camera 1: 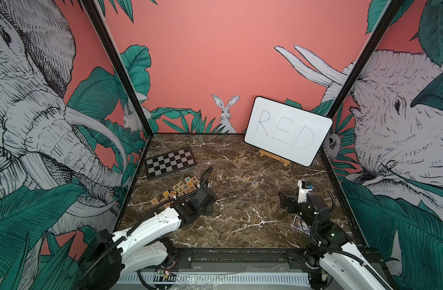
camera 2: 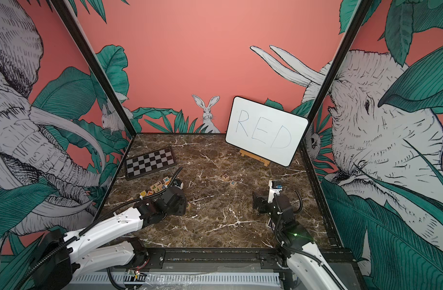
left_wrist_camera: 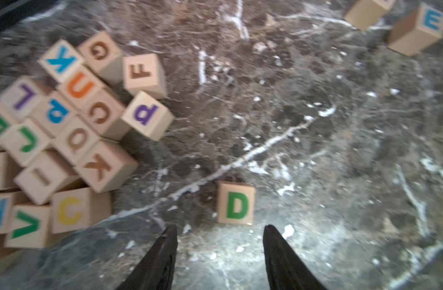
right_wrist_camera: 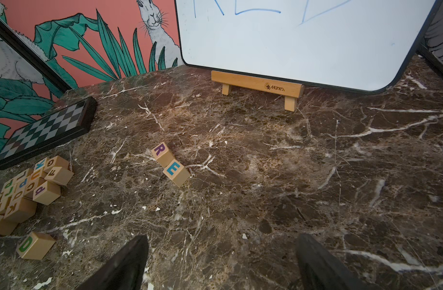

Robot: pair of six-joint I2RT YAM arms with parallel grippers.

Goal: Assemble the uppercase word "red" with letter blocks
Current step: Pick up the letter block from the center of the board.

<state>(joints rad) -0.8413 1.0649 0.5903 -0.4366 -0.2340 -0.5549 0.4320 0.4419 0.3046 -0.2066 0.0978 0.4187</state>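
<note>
Brown marble tabletop [camera 1: 240, 221], seen with the far wall at 12 o'clock: a heap of letter blocks [left_wrist_camera: 65, 140] crowds the 10 o'clock side of my left gripper [left_wrist_camera: 219, 227], with a spare P block [left_wrist_camera: 147, 114] in purple at the heap's edge. A chessboard [camera 1: 170, 162] lies beyond the heap at 11 o'clock. A whiteboard [camera 1: 288, 130] lettered RED leans on a wooden easel [right_wrist_camera: 258, 85] against the far wall at about 1 o'clock.

The way to the green D block [left_wrist_camera: 236, 203] is open. It sits alone with its letter up, clear of the heap and just beyond my left fingertips, untouched. My left jaws stand parted, with only marble between them.

The R block [right_wrist_camera: 160, 152] and E block [right_wrist_camera: 175, 172] lie just beside each other mid-table in a slanting line. They are at about 2 o'clock from my left wrist and well apart from the D.

My right gripper [right_wrist_camera: 223, 238] hovers over the 3 o'clock side of the table, facing that pair, its jaws spread wide and holding nothing.
</note>
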